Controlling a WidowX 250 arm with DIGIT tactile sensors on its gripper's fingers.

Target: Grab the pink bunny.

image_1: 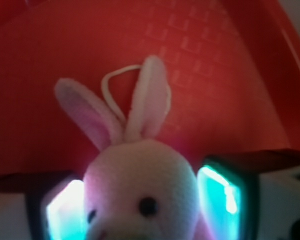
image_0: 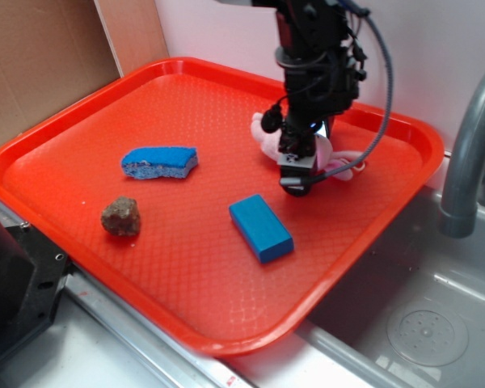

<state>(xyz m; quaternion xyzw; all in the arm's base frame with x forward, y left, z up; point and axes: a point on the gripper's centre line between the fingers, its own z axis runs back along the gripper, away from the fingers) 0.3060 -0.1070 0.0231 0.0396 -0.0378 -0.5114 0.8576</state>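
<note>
Squarely between the gripper point(image_1: 142, 210) pads point(image_1: 221, 197) — pink bunny point(image_1: 140, 192), touching both.

My gripper point(image_0: 297, 166) sat low over the small pale-pink plush bunny point(image_1: 140, 192), one finger on each side of its head. Bare red plastic tray point(image_0: 186, 267) lay open around me; the blue rectangular block point(image_0: 261, 227) stood nearest.

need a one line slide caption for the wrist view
Wrist view: pink bunny sits between the end effector fingers on the red tray, ears and loop cord up.
</note>
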